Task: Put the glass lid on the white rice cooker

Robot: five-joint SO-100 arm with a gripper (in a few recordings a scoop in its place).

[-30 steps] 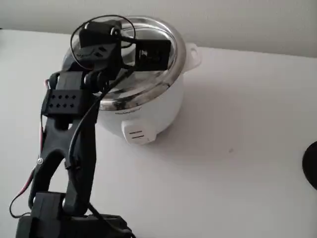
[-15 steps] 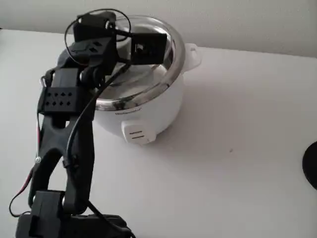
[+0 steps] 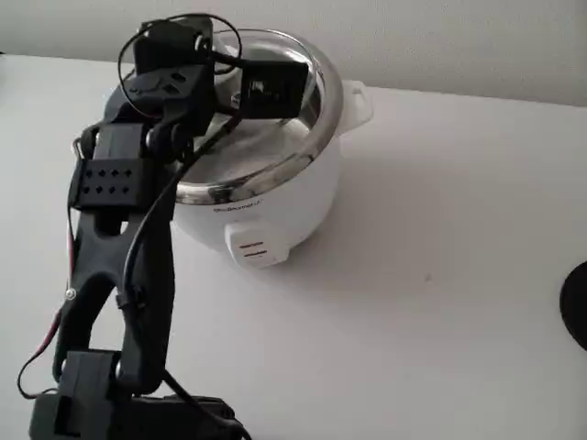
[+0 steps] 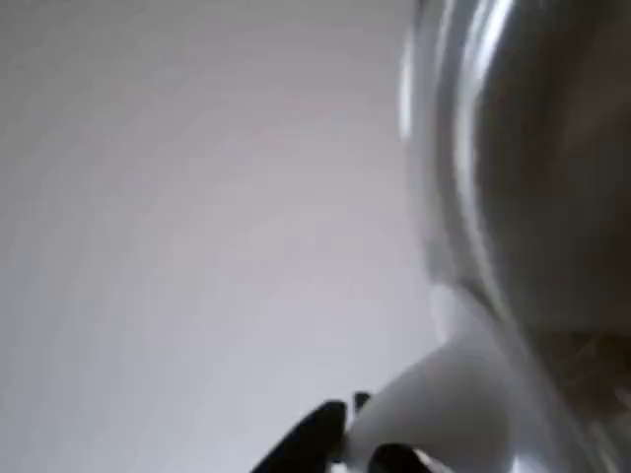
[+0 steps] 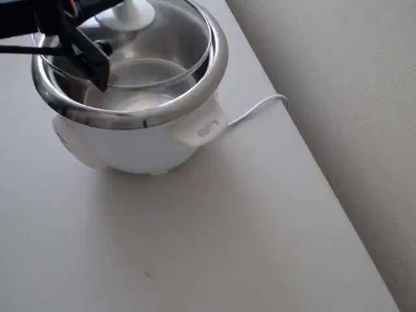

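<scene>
The white rice cooker (image 3: 280, 206) (image 5: 130, 146) stands at the back of the table, its steel rim shining. Over its opening hangs the glass lid (image 5: 166, 45) (image 3: 307, 64), tilted, with one edge low inside the rim. My gripper (image 5: 107, 19) (image 3: 240, 90) comes in over the pot from the left and is shut on the lid's white knob (image 5: 127, 16). The blurred wrist view has the knob (image 4: 434, 414) beside my black fingertips (image 4: 325, 434), with the glass (image 4: 523, 177) rising to the right.
My black arm (image 3: 119, 247) stands in front of the cooker on the left of the fixed view. A white cord (image 5: 257, 107) runs from the cooker towards the table's wall-side edge. A dark object (image 3: 578, 302) sits at the right edge.
The gripper has carried the lid a little to the left and higher over the pot. The arm's upper part has leaned left with it.
</scene>
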